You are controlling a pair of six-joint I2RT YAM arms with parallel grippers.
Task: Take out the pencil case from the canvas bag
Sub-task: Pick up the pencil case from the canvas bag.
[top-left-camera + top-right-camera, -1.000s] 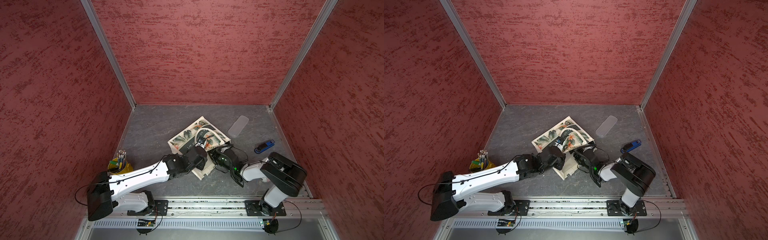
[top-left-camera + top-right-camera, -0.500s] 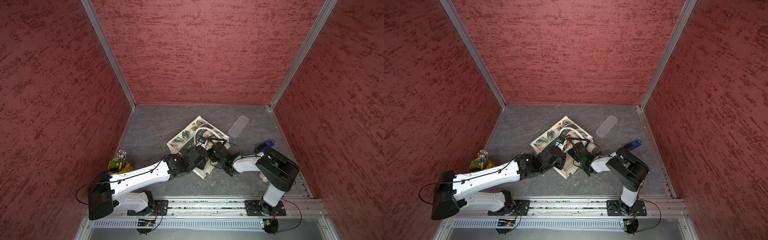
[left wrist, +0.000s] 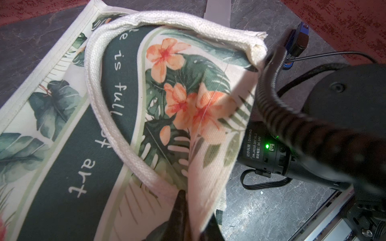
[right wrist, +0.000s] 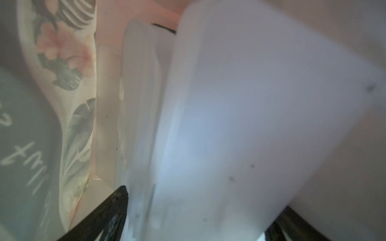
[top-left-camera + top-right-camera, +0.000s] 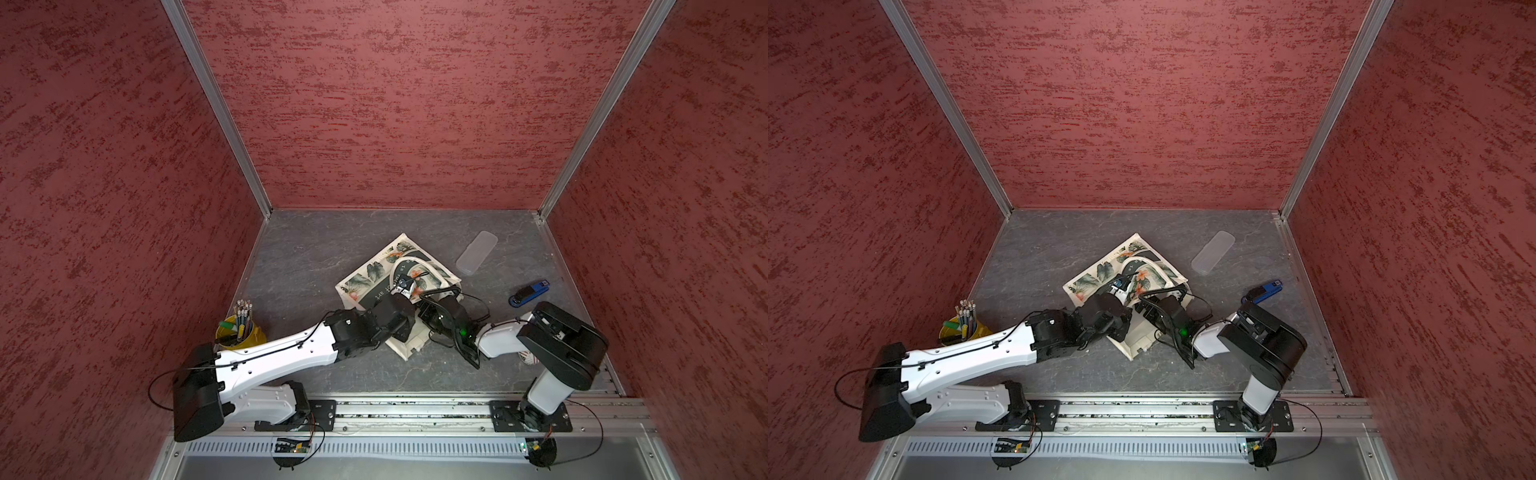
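In both top views the canvas bag (image 5: pixel 376 278) lies with its printed side up near the middle of the grey table (image 5: pixel 316 249), its mouth toward the right arm (image 5: pixel 494 340). The left gripper (image 5: pixel 408 291) sits on the bag's upper layer. The right arm reaches into the mouth, so its fingers and the pencil case are hidden here. A separate frosted clear case (image 5: pixel 476 258) lies on the table just beyond the bag. A blue stapler (image 5: pixel 530 293) lies farther right, and a yellow cup (image 5: pixel 245 334) holding pencils stands by the left wall. The left wrist view shows what the top views do not: the left gripper's fingers (image 3: pixel 180 200) are together. They are clamped on the mouth edge of the bag's upper layer, beside a rope handle (image 3: pixel 100 100), and that layer stands raised. The right wrist view looks inside the bag. There the right gripper (image 4: pixel 204 200) has its 2 black fingers spread wide, 1 on each side of the frosted white pencil case (image 4: pixel 240 114). The case lies inside the bag next to the printed fabric, and no firm grip on it shows.
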